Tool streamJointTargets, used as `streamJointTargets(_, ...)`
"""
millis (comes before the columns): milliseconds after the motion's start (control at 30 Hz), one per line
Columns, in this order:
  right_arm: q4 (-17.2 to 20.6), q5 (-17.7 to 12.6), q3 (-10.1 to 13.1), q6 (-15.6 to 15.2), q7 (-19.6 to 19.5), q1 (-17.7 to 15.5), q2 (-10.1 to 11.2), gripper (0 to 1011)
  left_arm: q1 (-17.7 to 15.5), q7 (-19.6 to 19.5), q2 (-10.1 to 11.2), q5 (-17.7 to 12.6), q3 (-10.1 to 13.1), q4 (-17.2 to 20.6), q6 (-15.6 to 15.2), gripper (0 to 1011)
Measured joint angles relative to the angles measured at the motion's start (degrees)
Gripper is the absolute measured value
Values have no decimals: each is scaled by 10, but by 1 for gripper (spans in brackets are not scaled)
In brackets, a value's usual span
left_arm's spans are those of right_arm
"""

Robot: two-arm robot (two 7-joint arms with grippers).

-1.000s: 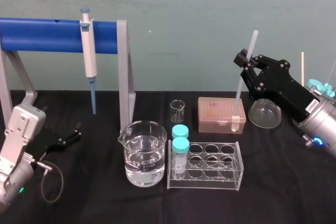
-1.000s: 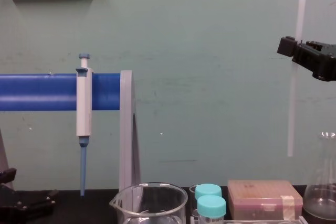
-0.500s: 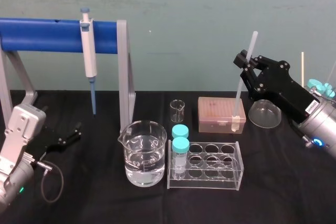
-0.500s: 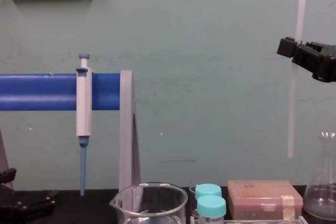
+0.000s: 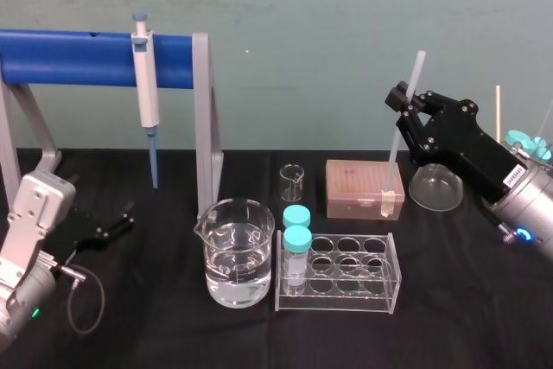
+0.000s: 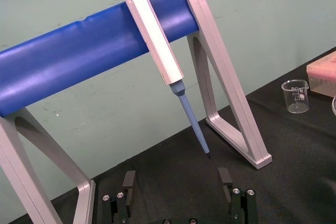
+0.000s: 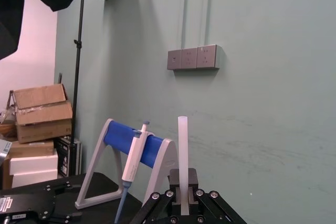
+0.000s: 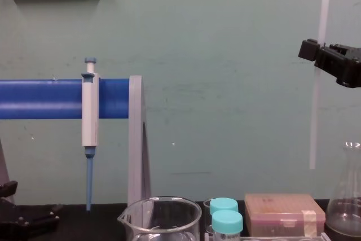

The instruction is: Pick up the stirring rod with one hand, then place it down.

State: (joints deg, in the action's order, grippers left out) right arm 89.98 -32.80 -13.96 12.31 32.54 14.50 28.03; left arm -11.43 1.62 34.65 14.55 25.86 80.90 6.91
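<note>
High at the table's right, right gripper [image 5: 404, 114] clenched on the stirring rod [image 8: 315, 117], upright.
Rod's lower end hangs clear above the tip box [image 5: 363, 186]; left gripper [image 6: 176, 182] parked left, fingers apart.

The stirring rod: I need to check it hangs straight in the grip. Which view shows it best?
Chest view: the stirring rod shows end to end, near upright in the right gripper, lower end in the air. Head view foreshortens it; right wrist view shows its upper end.
</note>
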Motion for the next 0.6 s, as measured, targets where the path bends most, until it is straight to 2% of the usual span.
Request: streamJointTargets(600,-6,-1,-2,0,2,3,-1,72,0,0,0,0,0,0,0,1000)
